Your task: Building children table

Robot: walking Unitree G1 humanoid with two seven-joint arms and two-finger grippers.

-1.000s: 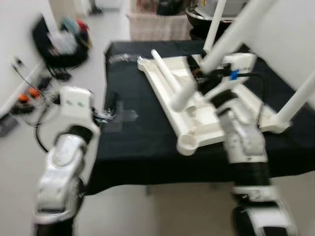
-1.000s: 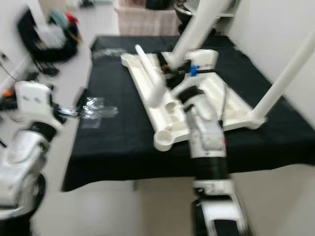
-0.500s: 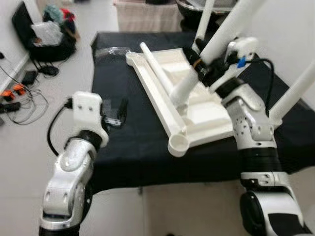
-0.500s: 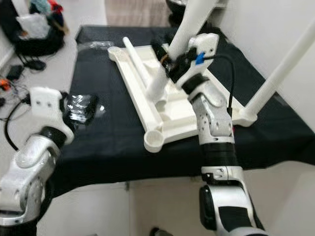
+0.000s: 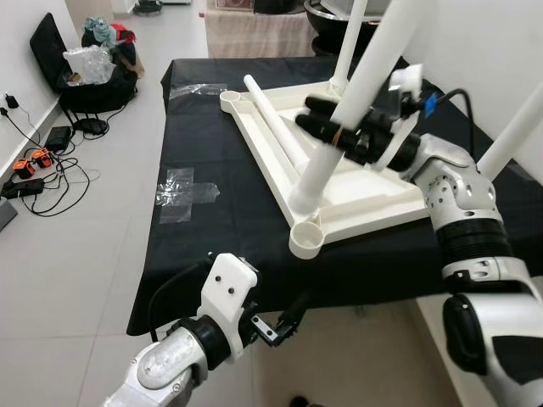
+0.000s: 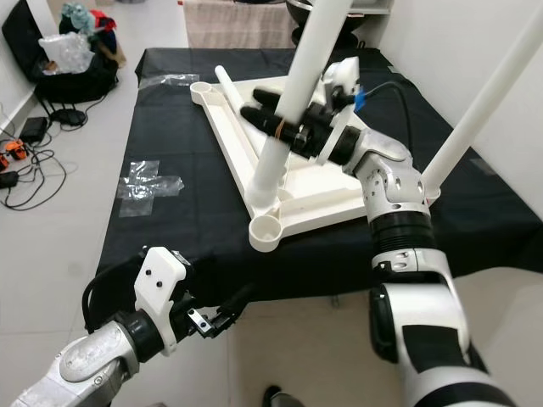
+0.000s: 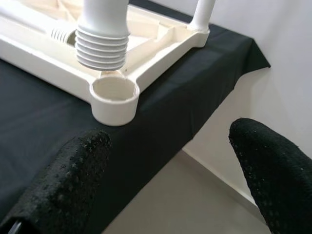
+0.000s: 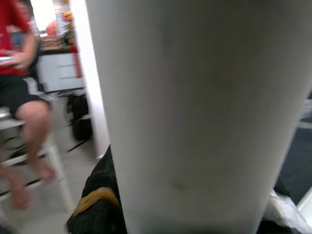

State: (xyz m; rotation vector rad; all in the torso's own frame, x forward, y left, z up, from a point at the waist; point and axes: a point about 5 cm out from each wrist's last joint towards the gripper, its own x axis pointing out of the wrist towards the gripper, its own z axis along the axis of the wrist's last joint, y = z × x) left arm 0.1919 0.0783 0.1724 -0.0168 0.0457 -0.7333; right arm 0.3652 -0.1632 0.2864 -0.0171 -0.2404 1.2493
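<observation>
A white tabletop lies upside down on the black-clothed table. My right gripper is shut on a white table leg, held tilted. The leg's threaded end hangs just above the empty corner socket at the near corner. A loose leg lies on the tabletop. Two more legs stand screwed into the right and far corners. Low in front of the table edge, my left gripper is open and holds nothing, its fingers spread wide.
Clear plastic wrap lies on the cloth at the left, and more at the far corner. Cables and a black bag sit on the floor at the left. A seated person shows behind the leg.
The camera has shifted. My left arm has dropped from the table's left side to below its front edge. My right gripper has brought the leg's threaded end closer to the near corner socket.
</observation>
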